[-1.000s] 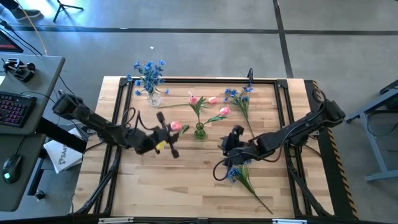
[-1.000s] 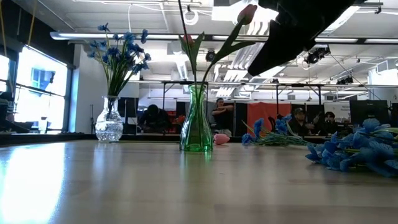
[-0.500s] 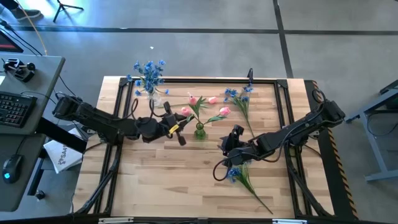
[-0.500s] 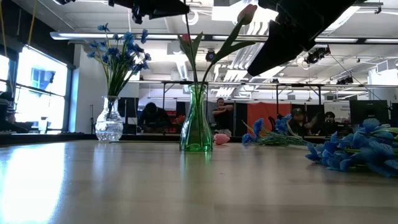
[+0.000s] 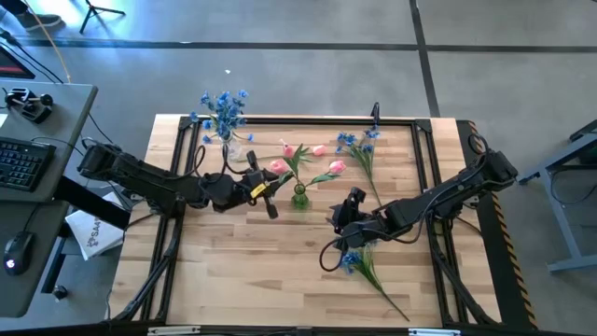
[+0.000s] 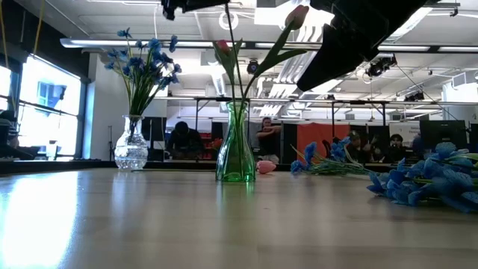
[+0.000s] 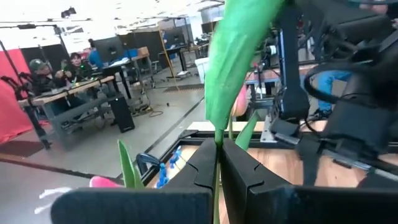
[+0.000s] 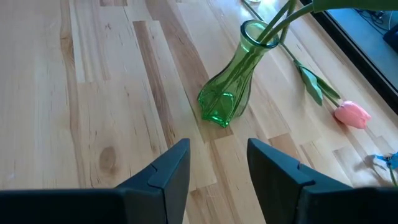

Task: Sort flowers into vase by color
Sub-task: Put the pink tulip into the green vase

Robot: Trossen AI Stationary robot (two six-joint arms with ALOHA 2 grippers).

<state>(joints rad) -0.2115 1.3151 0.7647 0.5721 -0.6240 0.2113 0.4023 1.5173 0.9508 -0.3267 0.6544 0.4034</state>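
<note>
My left gripper [image 5: 267, 193] [image 7: 217, 163] is shut on a pink tulip [image 5: 278, 166], just left of the green vase [image 5: 299, 196] [image 6: 236, 146] and high above the table [image 6: 196, 6]. Two pink tulips [image 5: 337, 168] stand in that vase. A clear vase [image 5: 229, 147] [image 6: 131, 146] at the far left holds blue sprays [image 5: 224, 105]. Another pink tulip [image 5: 319, 149] [image 8: 352, 114] and blue sprays [image 5: 359, 145] [image 5: 359, 259] lie on the table. My right gripper [image 5: 349, 213] [image 8: 217, 168] hovers open, right of the green vase [image 8: 230, 87]. My left gripper pinches the tulip's thin green stem [image 7: 217, 144] between its two shut fingers, below a broad leaf [image 7: 239, 56]. The tulip is lifted clear of the table, with its blossom beyond the fingers toward the green vase. Where the stem's lower end is does not show.
The wooden table [image 5: 280, 280] has a black frame along its edges [image 5: 280, 119]. A desk with a keyboard [image 5: 23, 163] stands off the table's left side. People sit at benches in the room beyond [image 6: 265, 138]. Bare wood lies along the near side.
My left gripper has carried the tulip from the table's middle left toward the far edge and right, up to the green vase. It came into the top of the low view. It has stayed shut on the stem. My right arm has kept still.
</note>
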